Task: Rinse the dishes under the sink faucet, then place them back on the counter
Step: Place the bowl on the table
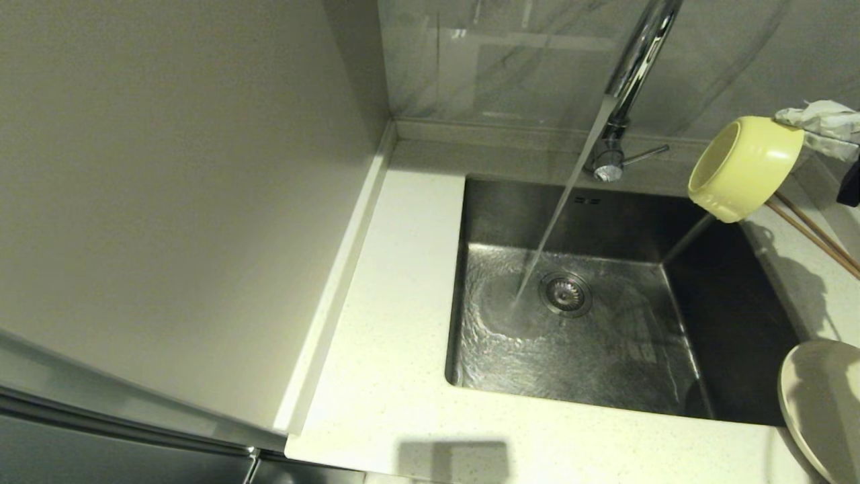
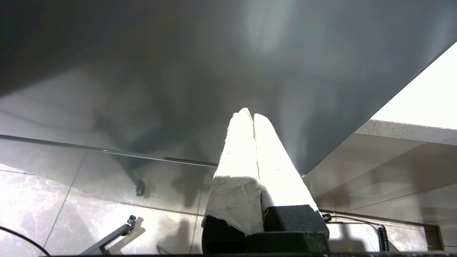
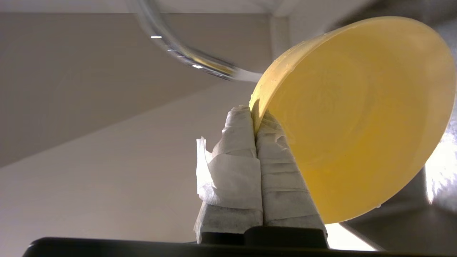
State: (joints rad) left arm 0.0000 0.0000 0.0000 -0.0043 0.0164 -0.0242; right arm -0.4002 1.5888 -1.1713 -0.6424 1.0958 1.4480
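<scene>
The pale-yellow bowl (image 1: 742,168) hangs tipped on its side above the sink's (image 1: 605,349) back right corner, its opening facing left. My right gripper (image 1: 803,128) is shut on the bowl's rim; in the right wrist view the taped fingertips (image 3: 254,116) pinch the bowl (image 3: 357,117). The chrome faucet (image 1: 631,74) runs a slanting stream onto the basin floor beside the drain strainer (image 1: 566,293), well left of the bowl. The cream plate (image 1: 823,403) lies on the counter (image 1: 396,302) at the front right. Brown chopsticks (image 1: 816,235) lie on the counter behind it. My left gripper (image 2: 249,116) is shut and empty, parked above counter level.
A plain beige wall panel (image 1: 181,202) stands along the left of the counter, with a raised strip at its foot. A marbled backsplash (image 1: 510,60) rises behind the faucet, whose thin lever rod (image 1: 645,154) points right. The faucet's curve (image 3: 185,57) passes to the upper left of the bowl in the right wrist view.
</scene>
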